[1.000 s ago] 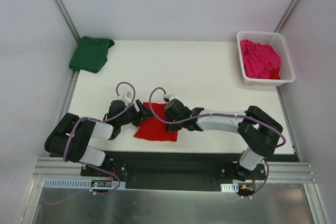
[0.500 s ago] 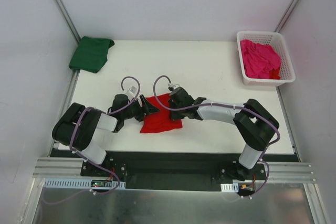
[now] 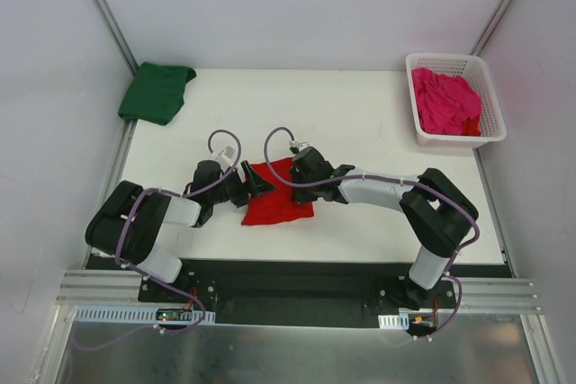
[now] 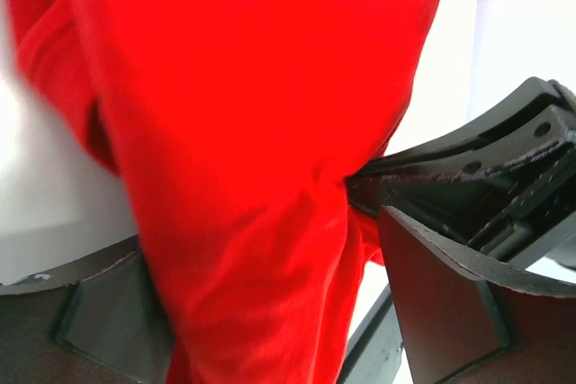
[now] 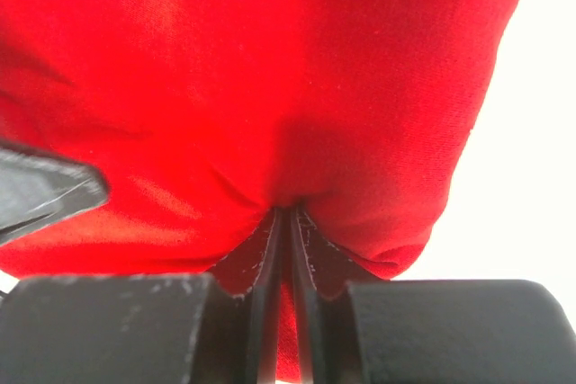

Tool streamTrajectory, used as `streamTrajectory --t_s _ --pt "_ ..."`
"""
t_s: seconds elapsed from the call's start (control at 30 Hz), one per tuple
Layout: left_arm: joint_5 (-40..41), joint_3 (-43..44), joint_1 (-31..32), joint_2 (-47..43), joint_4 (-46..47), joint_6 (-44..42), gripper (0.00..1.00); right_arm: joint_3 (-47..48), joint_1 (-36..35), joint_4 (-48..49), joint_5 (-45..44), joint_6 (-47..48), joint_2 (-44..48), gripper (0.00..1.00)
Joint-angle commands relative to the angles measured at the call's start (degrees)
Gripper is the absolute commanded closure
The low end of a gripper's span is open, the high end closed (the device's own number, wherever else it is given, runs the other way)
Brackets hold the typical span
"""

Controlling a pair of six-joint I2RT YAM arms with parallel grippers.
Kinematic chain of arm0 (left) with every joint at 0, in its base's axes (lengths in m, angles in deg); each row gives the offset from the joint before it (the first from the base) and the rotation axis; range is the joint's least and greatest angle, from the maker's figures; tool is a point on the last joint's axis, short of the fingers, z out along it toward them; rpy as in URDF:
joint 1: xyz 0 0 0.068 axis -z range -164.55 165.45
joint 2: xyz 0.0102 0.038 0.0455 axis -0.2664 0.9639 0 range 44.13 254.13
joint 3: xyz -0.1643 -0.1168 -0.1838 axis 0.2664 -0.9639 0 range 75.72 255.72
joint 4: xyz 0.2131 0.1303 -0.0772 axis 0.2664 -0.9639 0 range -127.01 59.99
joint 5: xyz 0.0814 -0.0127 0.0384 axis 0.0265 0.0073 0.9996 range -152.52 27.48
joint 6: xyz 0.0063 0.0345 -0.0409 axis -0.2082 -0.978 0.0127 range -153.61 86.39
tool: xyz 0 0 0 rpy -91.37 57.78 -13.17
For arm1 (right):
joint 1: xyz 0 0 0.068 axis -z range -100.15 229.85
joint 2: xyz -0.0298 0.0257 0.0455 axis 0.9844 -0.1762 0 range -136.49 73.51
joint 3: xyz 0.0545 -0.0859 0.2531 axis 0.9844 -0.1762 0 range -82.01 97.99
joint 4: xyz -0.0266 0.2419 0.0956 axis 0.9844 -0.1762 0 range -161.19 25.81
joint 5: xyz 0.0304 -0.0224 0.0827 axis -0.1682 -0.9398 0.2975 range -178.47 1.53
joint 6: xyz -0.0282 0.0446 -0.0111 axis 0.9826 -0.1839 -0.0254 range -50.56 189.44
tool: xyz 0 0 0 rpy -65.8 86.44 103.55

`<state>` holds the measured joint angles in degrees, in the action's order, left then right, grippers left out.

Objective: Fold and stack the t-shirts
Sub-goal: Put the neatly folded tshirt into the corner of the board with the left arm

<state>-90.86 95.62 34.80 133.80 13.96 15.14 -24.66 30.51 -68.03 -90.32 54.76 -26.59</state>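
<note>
Top camera: I am seeing the red t-shirt [image 3: 277, 204] lying part-folded on the surface [image 3: 360, 123], near the arms' side, with the green t-shirt [image 3: 156, 92] at the far left corner.

Left wrist: the left jaws are standing wide apart, red cloth draping loosely between them, gripping nothing.

Right wrist: the right jaws are pinching a fold of the red cloth, almost closed.

I am judging it soft, light and limp, best taken by hems or corners.

Matt, soft-looking cloth red t-shirt [image 3: 281, 204]
</note>
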Motion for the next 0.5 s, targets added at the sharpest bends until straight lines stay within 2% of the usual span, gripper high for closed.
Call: streamTrajectory --t_s 0.0,0.2,0.47 --pt "10.67 -7.07 -0.37 -0.8 -20.94 -4.64 0.18 0.58 0.65 -2.14 -1.23 1.23 -1.77 0.89" --pt "12.69 -12.78 -0.37 -3.27 -19.09 -0.42 0.18 0.49 0.65 -1.79 -0.61 1.14 -1.68 0.89" --pt "16.2 -12.26 0.68 -4.06 -21.29 0.12 0.19 0.49 0.56 -1.61 0.09 0.97 -1.42 0.89"
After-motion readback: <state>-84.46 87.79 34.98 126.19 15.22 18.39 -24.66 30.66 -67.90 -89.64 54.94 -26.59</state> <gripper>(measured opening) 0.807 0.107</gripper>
